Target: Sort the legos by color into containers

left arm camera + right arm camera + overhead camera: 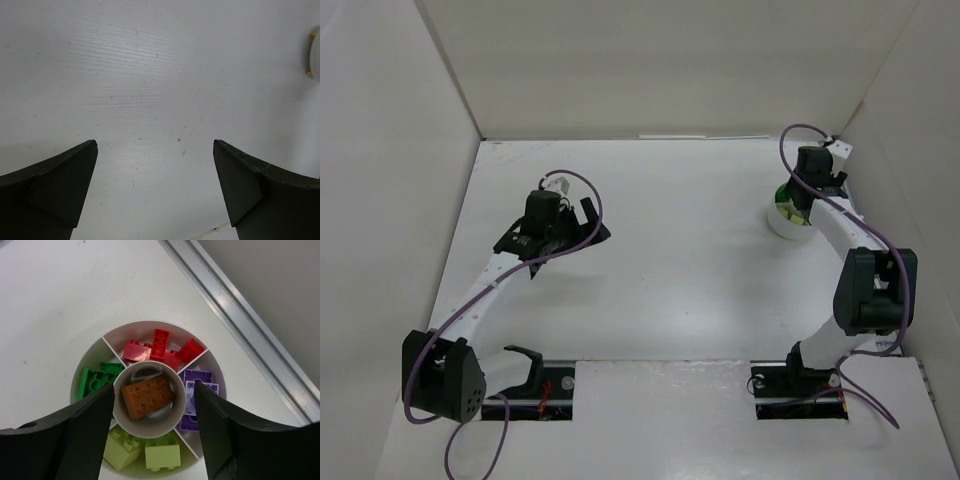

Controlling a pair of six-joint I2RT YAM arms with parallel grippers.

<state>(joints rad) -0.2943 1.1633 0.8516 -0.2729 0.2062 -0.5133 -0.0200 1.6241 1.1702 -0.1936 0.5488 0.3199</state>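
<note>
Your right tool (152, 390) hangs directly over the dish (87, 352), which sits on the far right of the desk (680, 260), near the side wall. Its jaws are spread wide to either side of the centre cup and hold nothing. How high they are above the rim I cannot tell.

Every brick in view is already grouped by colour. The red legos (160, 347) are in the far compartment and the green (95, 380) in the left one. The purple (200, 377) are on the right, the pale yellow-green (162, 456) are nearest you, and a single orange-brown brick (147, 397) lies flat in the middle cup.

Your left tool (155, 145) is also wide open and carries nothing, facing bare desk well apart from the dish. No brick shows outside the dish in any view (though the arms themselves hide some of the surface).

I judge the sorting done, or at its last release. The next move calls for a straight vertical lift of the right tool, so neither finger catches the low wall and tips the dish. Then look over the desk for strays.
</note>
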